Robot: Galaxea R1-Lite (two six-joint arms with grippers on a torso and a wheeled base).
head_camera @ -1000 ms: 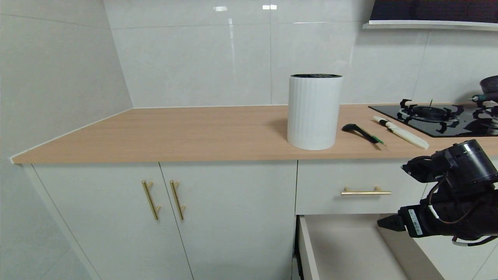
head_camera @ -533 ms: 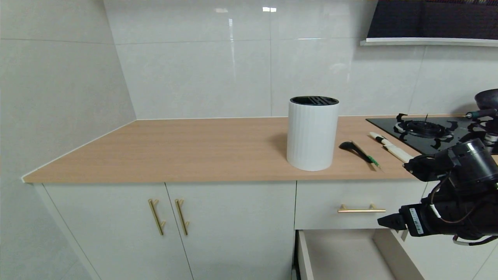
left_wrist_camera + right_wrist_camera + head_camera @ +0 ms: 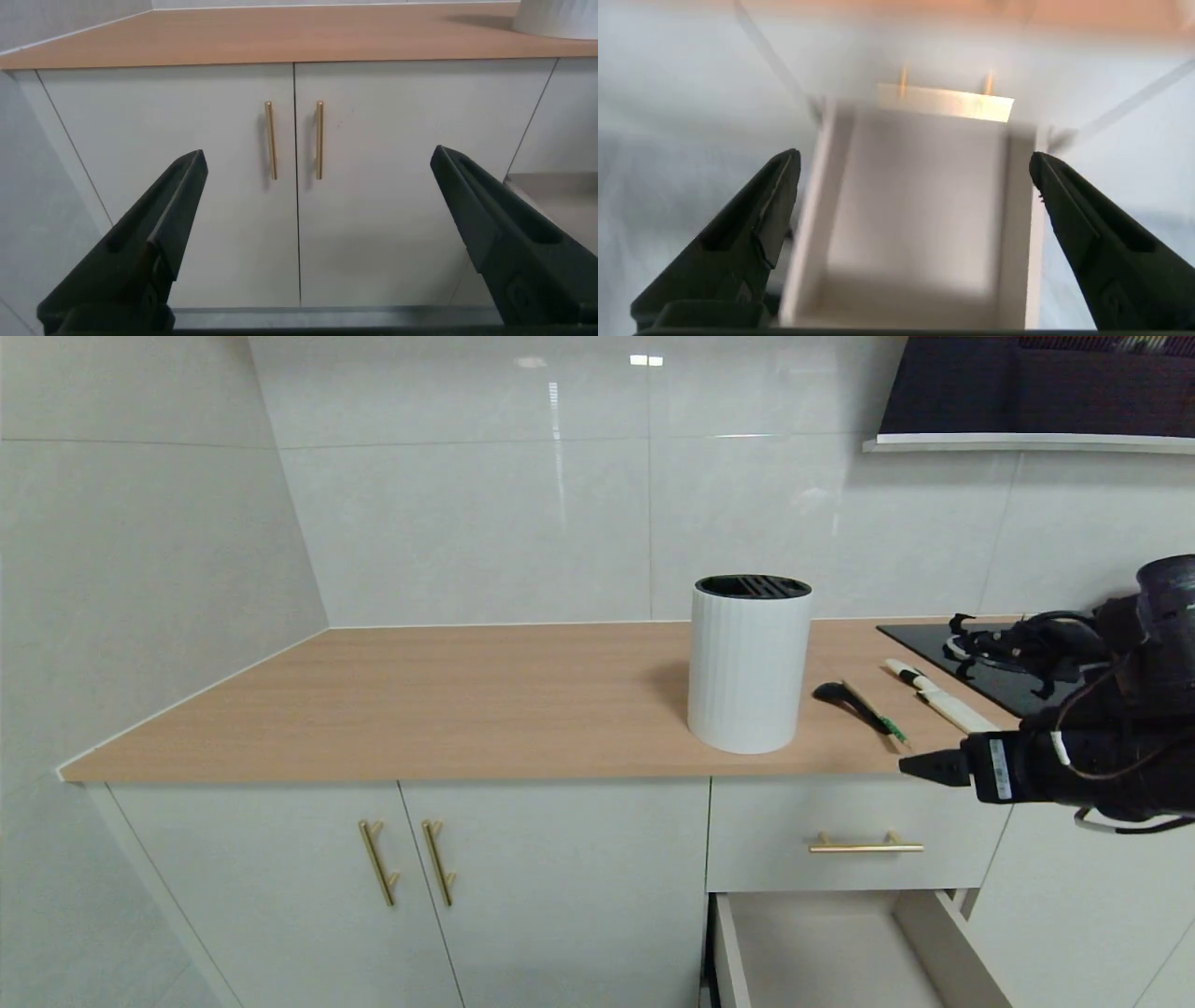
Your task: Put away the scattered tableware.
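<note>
The black spoon [image 3: 831, 692] and the white knife [image 3: 945, 703] lie on the bench [image 3: 420, 700], between the white ribbed holder [image 3: 749, 663] and the stove [image 3: 994, 679]. The spoon is just beside the holder and the knife is nearer the stove, with a gap between the two. The right end effector [image 3: 912, 166] hangs at the bench's front edge, fingers spread wide and holding nothing, above the open drawer [image 3: 915, 215]. The left end effector [image 3: 318, 161] sits low, also spread wide and unladen, facing two cabinet doors [image 3: 187, 187] with gold handles.
</note>
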